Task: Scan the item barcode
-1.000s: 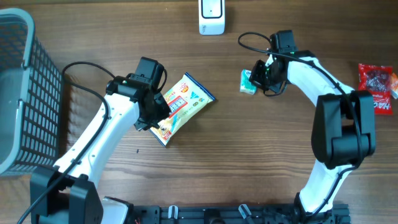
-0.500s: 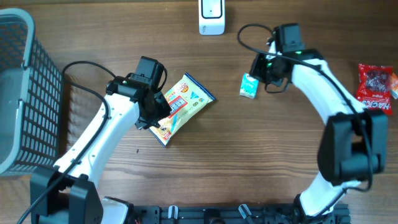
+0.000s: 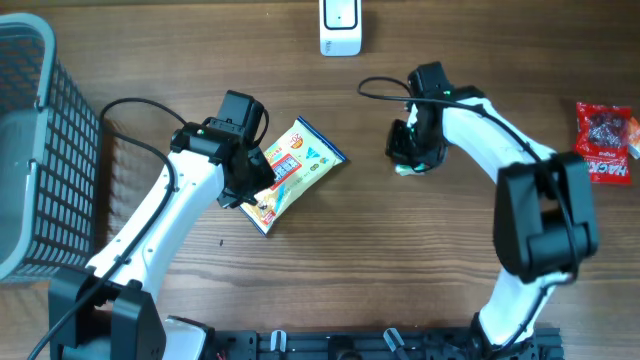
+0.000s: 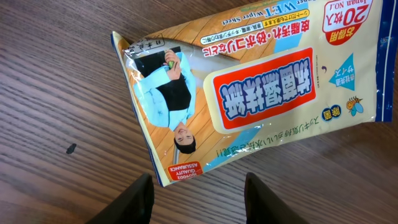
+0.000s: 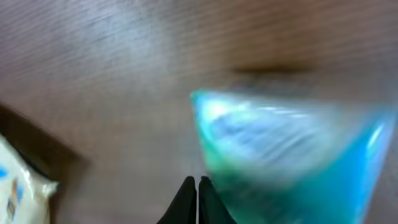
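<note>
A flat wet-wipe pack lies printed side up left of the table's middle. My left gripper hovers over its near corner, open, with bare wood between the fingers. A small teal packet shows as a blur in the right wrist view. From overhead only a pale sliver of the packet peeks from under my right gripper. That right gripper is shut, empty, tips at the packet's left edge. The white scanner stands at the back edge. No barcode shows.
A grey mesh basket stands at the far left. A red snack bag lies at the far right edge. A black cable loops from the right arm behind the teal packet.
The right arm swung left and towards the front, and now covers the teal packet that lay exposed before. The left arm and the wipe pack stayed put.
</note>
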Robot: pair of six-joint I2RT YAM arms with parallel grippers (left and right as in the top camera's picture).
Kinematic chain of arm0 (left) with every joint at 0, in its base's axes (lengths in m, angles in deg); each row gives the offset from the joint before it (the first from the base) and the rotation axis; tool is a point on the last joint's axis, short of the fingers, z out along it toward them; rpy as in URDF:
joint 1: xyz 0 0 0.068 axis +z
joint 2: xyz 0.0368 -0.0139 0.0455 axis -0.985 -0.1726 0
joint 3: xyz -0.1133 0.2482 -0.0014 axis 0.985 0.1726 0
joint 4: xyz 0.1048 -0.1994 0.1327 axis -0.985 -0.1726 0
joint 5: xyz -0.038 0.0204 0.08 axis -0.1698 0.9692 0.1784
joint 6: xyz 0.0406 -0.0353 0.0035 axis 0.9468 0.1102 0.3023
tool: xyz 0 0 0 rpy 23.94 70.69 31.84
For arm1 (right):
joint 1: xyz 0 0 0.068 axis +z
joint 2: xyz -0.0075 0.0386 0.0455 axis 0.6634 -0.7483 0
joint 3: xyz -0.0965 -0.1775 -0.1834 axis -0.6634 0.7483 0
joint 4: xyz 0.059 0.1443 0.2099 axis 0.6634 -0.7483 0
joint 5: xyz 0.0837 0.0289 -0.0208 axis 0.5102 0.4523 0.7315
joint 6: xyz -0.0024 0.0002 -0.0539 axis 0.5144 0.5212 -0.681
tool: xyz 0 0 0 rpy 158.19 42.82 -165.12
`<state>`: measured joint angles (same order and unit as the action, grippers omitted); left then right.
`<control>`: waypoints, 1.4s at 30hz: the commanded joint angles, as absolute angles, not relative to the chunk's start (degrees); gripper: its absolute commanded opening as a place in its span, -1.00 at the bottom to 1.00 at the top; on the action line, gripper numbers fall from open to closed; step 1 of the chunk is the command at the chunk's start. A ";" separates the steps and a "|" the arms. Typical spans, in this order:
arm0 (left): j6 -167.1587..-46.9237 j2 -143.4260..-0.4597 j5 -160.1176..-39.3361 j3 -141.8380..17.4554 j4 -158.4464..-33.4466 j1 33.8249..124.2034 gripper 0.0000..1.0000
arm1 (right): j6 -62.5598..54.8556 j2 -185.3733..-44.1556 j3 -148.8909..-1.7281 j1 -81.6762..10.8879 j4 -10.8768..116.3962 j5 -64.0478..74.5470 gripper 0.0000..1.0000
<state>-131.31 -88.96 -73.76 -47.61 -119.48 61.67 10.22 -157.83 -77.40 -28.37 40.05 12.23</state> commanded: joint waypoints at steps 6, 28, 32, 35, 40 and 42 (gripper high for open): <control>-131.42 -89.35 -77.50 -47.13 -118.03 61.41 -0.04 | 6.42 -139.43 -77.29 -28.74 35.88 5.76 0.75; -136.27 -108.61 -105.28 -47.15 -63.19 45.10 0.70 | 0.91 -140.54 -63.76 -56.37 35.48 20.19 0.99; -141.45 -112.96 -99.27 -47.15 -55.74 41.47 0.72 | 0.87 -140.57 -63.61 -56.37 35.55 20.19 0.99; -143.33 -115.76 -93.72 -47.15 -53.05 38.57 0.68 | 0.87 -140.57 -63.61 -56.37 35.55 20.17 1.00; -146.26 -120.19 -88.06 -47.15 -50.54 34.39 0.52 | 0.89 -140.57 -63.61 -56.37 35.53 20.19 0.99; -147.07 -121.42 -86.79 -47.15 -50.10 33.74 0.47 | 0.87 -140.57 -63.61 -56.37 35.50 20.19 1.00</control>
<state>-144.86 -118.55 -91.86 -47.18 -50.23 35.11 1.63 -139.85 -64.24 -56.30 35.44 19.27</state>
